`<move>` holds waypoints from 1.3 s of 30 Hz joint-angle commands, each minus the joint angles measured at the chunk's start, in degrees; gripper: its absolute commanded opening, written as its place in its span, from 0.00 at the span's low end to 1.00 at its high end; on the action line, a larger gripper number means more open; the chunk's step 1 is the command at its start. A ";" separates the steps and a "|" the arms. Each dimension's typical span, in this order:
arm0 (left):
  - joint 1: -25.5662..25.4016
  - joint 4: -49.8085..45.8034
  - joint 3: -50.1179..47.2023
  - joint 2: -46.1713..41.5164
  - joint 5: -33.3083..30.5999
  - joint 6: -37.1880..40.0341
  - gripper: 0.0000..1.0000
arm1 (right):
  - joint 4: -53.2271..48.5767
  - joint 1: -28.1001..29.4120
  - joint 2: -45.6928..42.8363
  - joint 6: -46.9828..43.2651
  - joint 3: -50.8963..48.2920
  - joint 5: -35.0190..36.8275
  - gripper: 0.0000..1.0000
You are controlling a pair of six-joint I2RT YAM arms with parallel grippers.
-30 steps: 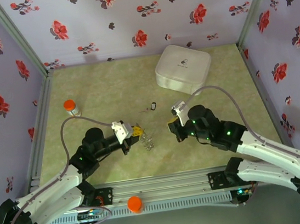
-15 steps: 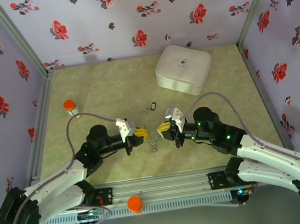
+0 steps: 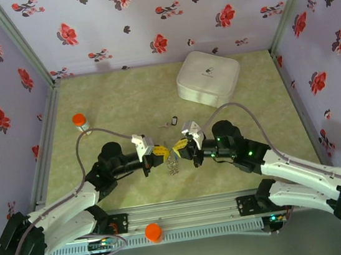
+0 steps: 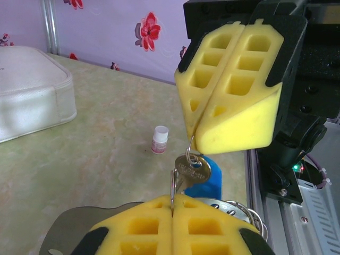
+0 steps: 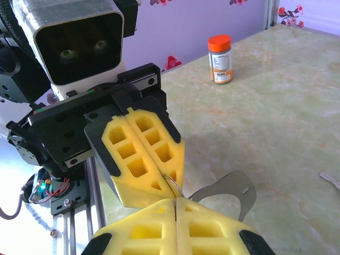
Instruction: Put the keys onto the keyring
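Yellow-padded left tool (image 4: pixel 172 204) and right tool (image 5: pixel 175 202) both pinched tight on the thin keyring (image 4: pixel 190 146), keys (image 4: pixel 192 171) dangling between them.

The keys (image 4: pixel 192 171) looked like shiny metal, one with a smooth blue plastic head. At nine o'clock the white box (image 4: pixel 29 90) had a satiny plastic sheen.

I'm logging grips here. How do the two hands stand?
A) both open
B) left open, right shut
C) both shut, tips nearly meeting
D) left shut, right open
C: the left hand and right hand each press their yellow pads together on thin wire, tip to tip, the keys hanging between.
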 commanded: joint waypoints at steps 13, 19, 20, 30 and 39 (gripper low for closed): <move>-0.29 3.73 1.90 0.13 2.93 1.63 0.00 | -0.47 -0.31 2.49 4.27 1.07 4.80 0.00; -0.33 1.92 2.57 0.32 3.80 3.06 0.00 | -0.66 -0.31 2.25 6.16 0.65 7.23 0.00; -0.29 1.69 2.60 0.27 3.93 3.06 0.00 | -0.77 -0.31 2.32 6.61 0.68 7.67 0.00; -0.32 4.87 2.06 -0.14 4.61 9.82 0.00 | -1.54 -0.40 4.46 9.81 0.76 7.14 0.00; -0.38 10.95 1.11 0.32 3.59 12.77 0.00 | -4.72 -0.66 4.17 11.08 1.14 6.46 0.01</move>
